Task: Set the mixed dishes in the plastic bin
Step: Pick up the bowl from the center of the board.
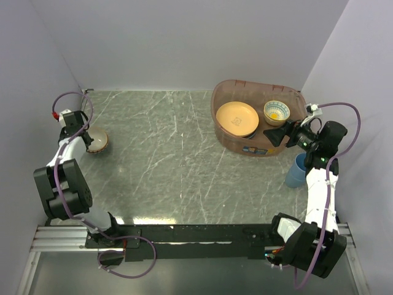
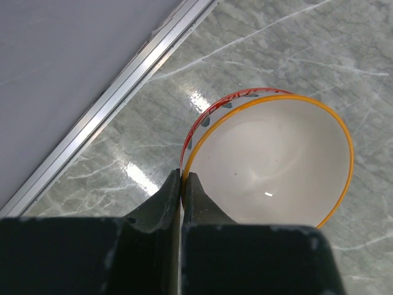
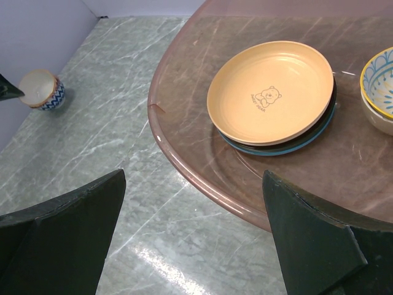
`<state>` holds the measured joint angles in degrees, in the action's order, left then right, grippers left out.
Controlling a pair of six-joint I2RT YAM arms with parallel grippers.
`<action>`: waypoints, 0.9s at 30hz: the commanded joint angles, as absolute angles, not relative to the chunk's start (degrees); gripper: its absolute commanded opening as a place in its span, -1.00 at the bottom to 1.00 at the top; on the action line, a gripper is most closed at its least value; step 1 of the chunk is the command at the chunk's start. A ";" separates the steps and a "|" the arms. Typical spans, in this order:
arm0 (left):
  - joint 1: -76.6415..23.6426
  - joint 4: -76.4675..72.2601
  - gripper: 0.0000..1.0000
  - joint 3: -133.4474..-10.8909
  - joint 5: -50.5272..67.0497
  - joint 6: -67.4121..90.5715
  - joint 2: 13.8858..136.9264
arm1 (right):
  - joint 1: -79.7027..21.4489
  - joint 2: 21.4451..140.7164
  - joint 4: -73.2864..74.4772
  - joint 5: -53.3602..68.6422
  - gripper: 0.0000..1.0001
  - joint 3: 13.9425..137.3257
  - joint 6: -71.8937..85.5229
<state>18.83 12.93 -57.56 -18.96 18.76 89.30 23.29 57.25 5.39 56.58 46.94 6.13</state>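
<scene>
Two stacked bowls, one with an orange rim and one with a red rim, sit on the table at the far left. My left gripper [image 1: 87, 133] [image 2: 182, 179] is shut on their near rims, one finger inside and one outside. The same bowls show far off in the right wrist view. The plastic bin [image 1: 220, 132] [image 3: 184, 165] stands at the back right. It holds a yellow-orange plate [image 1: 237, 118] [image 3: 270, 92] stacked on a darker plate [image 3: 295, 143], and a small cream bowl [image 1: 277, 112] [image 3: 377, 86]. My right gripper [image 1: 274, 136] [image 3: 193, 184] hangs open over the bin's front rim, holding nothing.
A light blue plastic cup [image 1: 296, 170] stands on the table in front of the bin's right end, close beside the right arm. Grey walls close in the table on the left, back and right; a metal strip [image 2: 116, 101] runs along the left wall's foot.
</scene>
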 commanded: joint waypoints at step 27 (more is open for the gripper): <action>13.99 8.79 -0.98 -46.50 11.33 37.26 56.87 | 23.64 58.80 3.52 62.49 1.00 49.57 5.45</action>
<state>17.41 14.66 -49.08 3.92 31.00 61.82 23.31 59.02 5.32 59.72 46.94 6.15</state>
